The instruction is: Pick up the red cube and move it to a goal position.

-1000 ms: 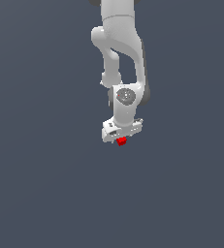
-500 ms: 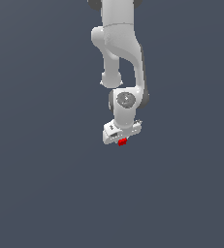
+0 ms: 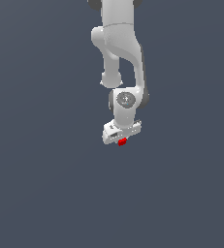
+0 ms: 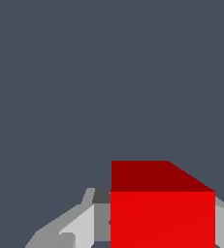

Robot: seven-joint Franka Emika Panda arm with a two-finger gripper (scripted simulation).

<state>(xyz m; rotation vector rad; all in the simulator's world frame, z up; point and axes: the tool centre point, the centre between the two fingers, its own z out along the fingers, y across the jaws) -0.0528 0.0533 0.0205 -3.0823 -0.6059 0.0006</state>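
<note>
The red cube [image 3: 122, 141] is small and bright red and sits between the fingers of my white gripper [image 3: 122, 140], just under the hand, in the middle of the exterior view. The gripper is shut on it. In the wrist view the cube [image 4: 162, 213] fills the space between the grey fingers [image 4: 79, 227], with only flat grey ground behind it. No goal marker shows in either view.
The white arm [image 3: 118, 43] comes down from the top of the exterior view. Plain dark grey ground [image 3: 45, 193] fills the rest of both views.
The arm has come down over the cube and the gripper has closed; the cube is now held between the fingers.
</note>
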